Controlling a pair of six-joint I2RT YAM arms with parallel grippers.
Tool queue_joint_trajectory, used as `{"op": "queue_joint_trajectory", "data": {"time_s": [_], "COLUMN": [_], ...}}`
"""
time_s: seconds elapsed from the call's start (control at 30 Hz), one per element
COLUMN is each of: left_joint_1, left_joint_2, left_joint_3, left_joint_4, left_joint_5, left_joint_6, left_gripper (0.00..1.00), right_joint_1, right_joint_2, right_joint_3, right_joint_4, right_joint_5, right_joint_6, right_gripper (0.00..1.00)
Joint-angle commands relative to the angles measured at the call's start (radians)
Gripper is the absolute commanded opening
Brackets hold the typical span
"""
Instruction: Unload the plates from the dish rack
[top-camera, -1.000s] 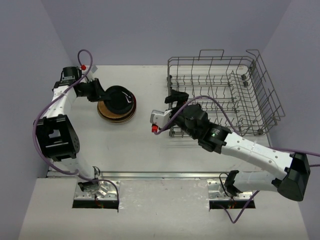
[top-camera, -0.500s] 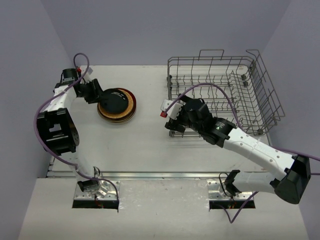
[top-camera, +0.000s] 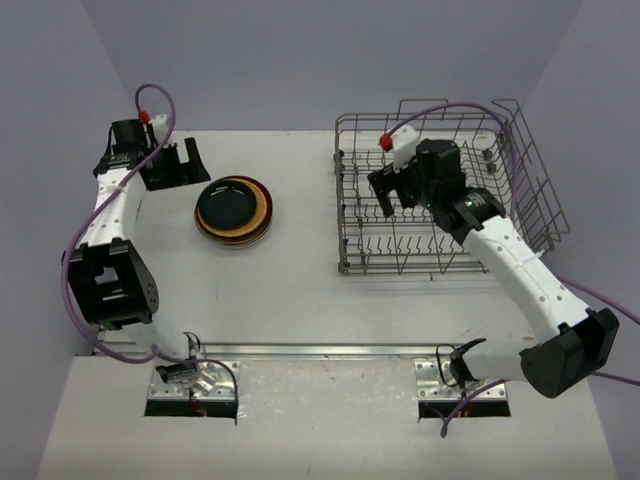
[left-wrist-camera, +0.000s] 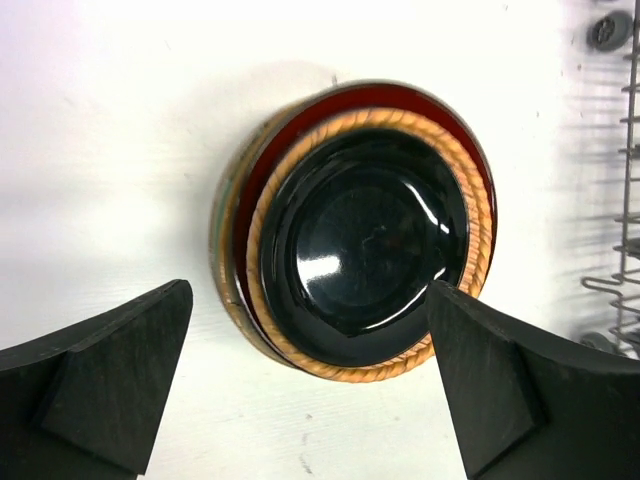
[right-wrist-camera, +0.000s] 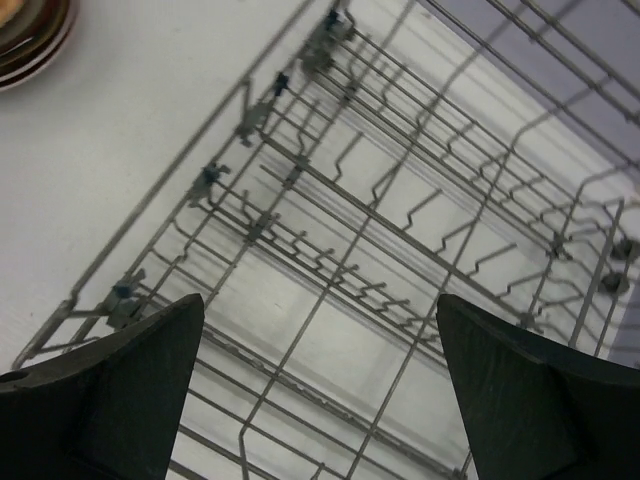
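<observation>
The plates (top-camera: 234, 210) lie in one stack on the table left of centre, a glossy black plate (left-wrist-camera: 365, 250) on top over a rope-rimmed orange one. My left gripper (top-camera: 180, 165) is open just left of the stack and touches nothing; in the left wrist view the gripper (left-wrist-camera: 310, 340) has the stack's near rim between its spread fingers. The grey wire dish rack (top-camera: 345, 230) stands at the right. My right gripper (top-camera: 390, 200) hangs open above the rack's left half. In the right wrist view the gripper (right-wrist-camera: 320, 320) has only bare wires and tines (right-wrist-camera: 400, 230) under it.
The rack's raised loop handles (top-camera: 425, 105) and tall side walls (top-camera: 545, 200) stand up around my right wrist. A corner of the plate stack (right-wrist-camera: 30, 30) shows at the top left of the right wrist view. Both arms' cables loop above them.
My left gripper let go of the black plate on the stack, opened wide and drew back to the left. My right arm swung from the rack's front-left corner to above the rack.
</observation>
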Motion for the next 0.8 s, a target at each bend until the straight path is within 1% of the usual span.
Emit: {"op": "queue_joint_trajectory", "data": {"time_s": [0.0, 0.07, 0.13, 0.23, 0.3, 0.37, 0.47, 0.67, 0.77], "left_joint_1": [-0.192, -0.3, -0.344, -0.356, -0.356, -0.356, -0.356, -0.356, -0.356], "left_joint_2": [-0.164, -0.204, -0.223, -0.309, -0.359, -0.47, -0.565, -0.664, -0.694], "left_joint_3": [0.036, 0.015, 0.002, -0.057, -0.133, -0.211, -0.29, -0.359, -0.369], "left_joint_4": [0.014, 0.024, 0.035, 0.052, 0.089, 0.127, 0.128, 0.122, 0.128], "left_joint_5": [-0.278, -0.346, -0.355, -0.313, -0.305, -0.304, -0.287, -0.3, -0.304], "left_joint_6": [0.129, 0.122, 0.095, 0.05, 0.063, 0.089, 0.092, 0.087, 0.088], "left_gripper": [1.0, 1.0, 1.0, 1.0, 1.0, 1.0, 1.0, 1.0, 1.0], "right_joint_1": [-0.157, -0.195, -0.211, -0.216, -0.218, -0.22, -0.258, -0.364, -0.371], "right_joint_2": [-0.024, -0.067, -0.142, -0.268, -0.341, -0.422, -0.464, -0.491, -0.504], "right_joint_3": [0.013, -0.056, -0.129, -0.278, -0.319, -0.386, -0.407, -0.394, -0.399], "right_joint_4": [-0.099, -0.091, -0.059, 0.03, 0.053, 0.073, 0.082, 0.068, 0.061], "right_joint_5": [-0.066, -0.065, -0.049, 0.023, 0.051, 0.09, 0.092, 0.02, 0.013], "right_joint_6": [0.227, 0.246, 0.22, 0.133, 0.068, 0.011, 0.02, 0.091, 0.092], "right_gripper": [0.99, 0.99, 0.99, 0.99, 0.99, 0.99, 0.99, 0.99, 0.99]}}
